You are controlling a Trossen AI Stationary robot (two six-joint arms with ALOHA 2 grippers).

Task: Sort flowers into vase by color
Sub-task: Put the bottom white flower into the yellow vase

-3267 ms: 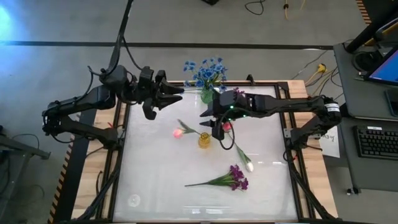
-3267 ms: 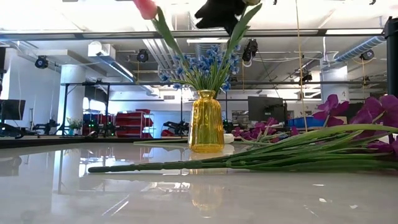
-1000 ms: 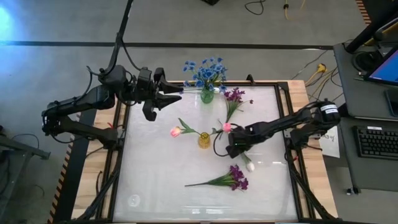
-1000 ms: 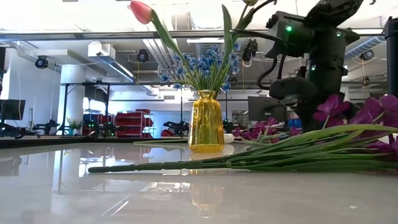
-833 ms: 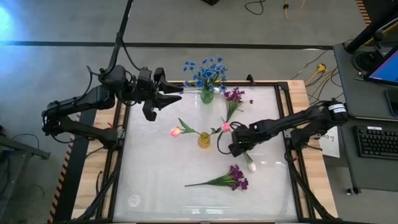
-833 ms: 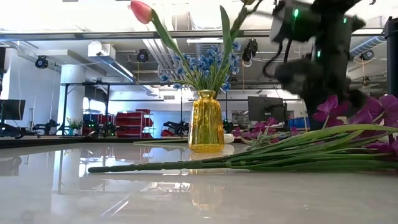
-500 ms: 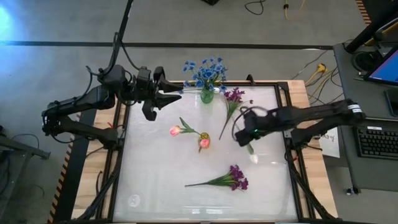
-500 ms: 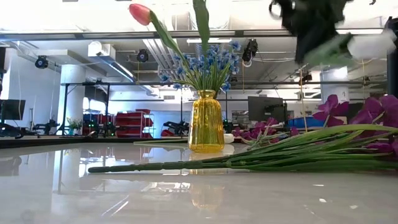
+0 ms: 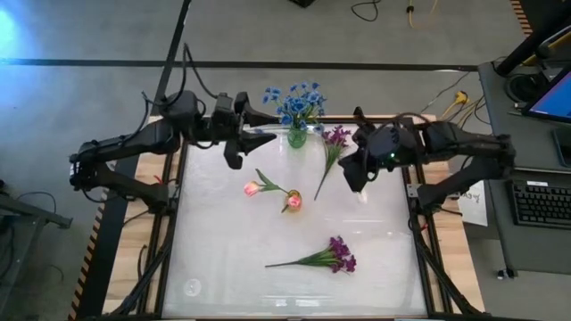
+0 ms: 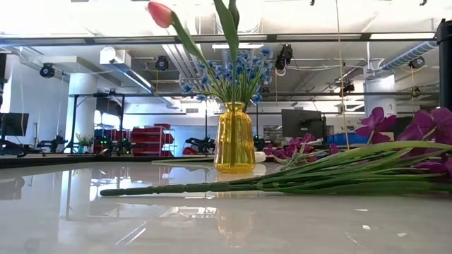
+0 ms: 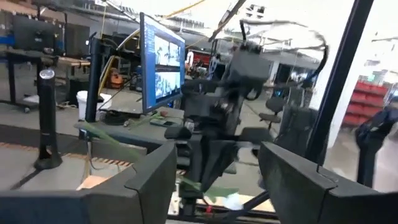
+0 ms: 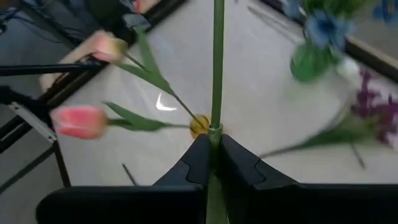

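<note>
The right pincer [image 9: 354,178] hangs over the far right part of the white desk [image 9: 232,259], its fingers [image 12: 200,163] clamped tight on the thin green stem [image 12: 217,68] of a single flower whose pale bud shows just below it in the high view. Seen from the right wrist, the stem runs straight out from the jaws toward the small amber glass vase [image 9: 293,201] at mid-desk, which already holds two pink tulip-like buds [image 9: 252,188].

The left pincer [image 9: 259,138] waits over the far left edge of the desk, its fingers spread wide with nothing between them.

At the far edge stands a green glass vase [image 9: 297,137] filled with small blue blossoms [image 9: 294,100]. A purple sprig [image 9: 335,138] lies on the desk just right of it, and a second purple bunch with a long green stem [image 9: 332,254] lies loose on the near half.

The step in hand looks like carrying the pale-budded flower to a vase. The next move calls for handing the flower over, the left pincer coming to take the stem and closing on it as the right one opens. Both purple pieces remain to be sorted.
</note>
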